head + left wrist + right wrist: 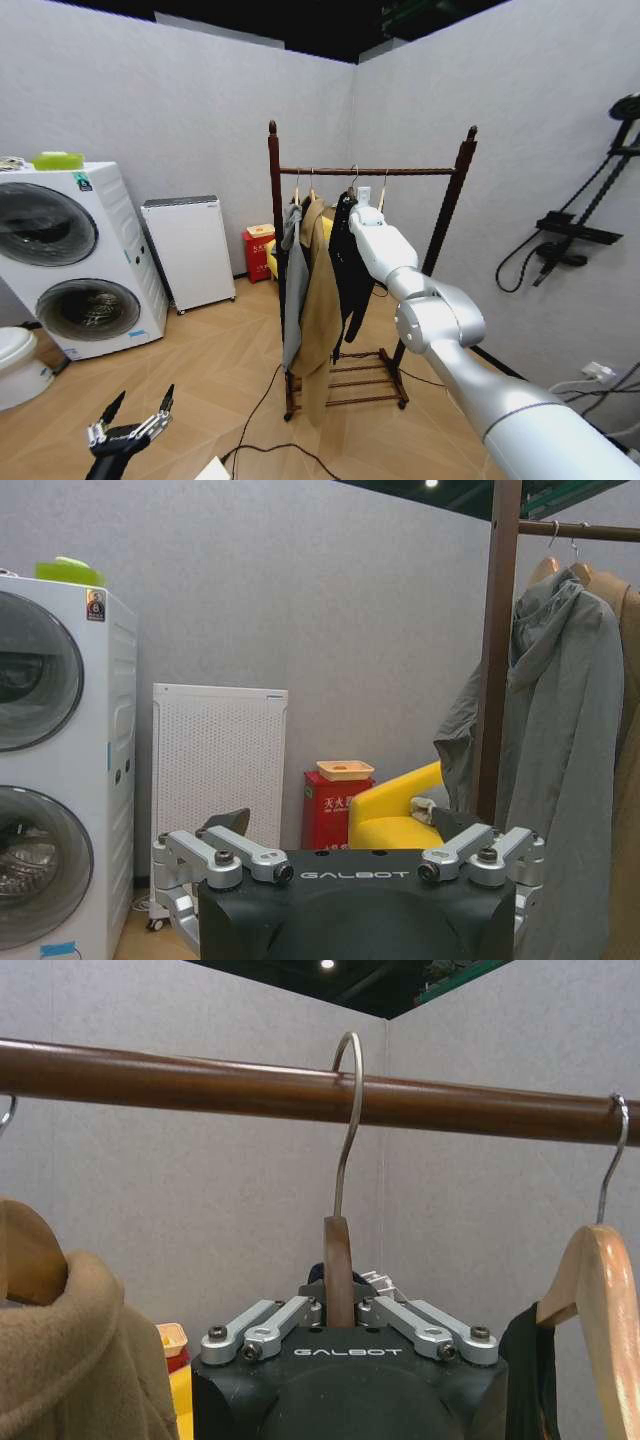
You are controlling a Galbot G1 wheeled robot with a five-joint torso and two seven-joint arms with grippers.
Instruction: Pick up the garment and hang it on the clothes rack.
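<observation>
Gripping wooden hanger [338, 1270], right gripper [340, 1312]; limp black garment [350, 265].

Garment [350, 265]: long plain black, limp, hanging on a wooden hanger [338, 1270] w/ metal hook over the rail [200, 1085]. Rack [455, 195]: dark red-brown wood, two ball-top posts, slatted low shelf, standing in room corner. Garment sits beside tan coat.

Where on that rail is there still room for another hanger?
The rail is bare between the black garment the right gripper holds and the right post, apart from one hanger with a dark garment on it. Toward the left post, the grey and tan coats crowd it.
</observation>
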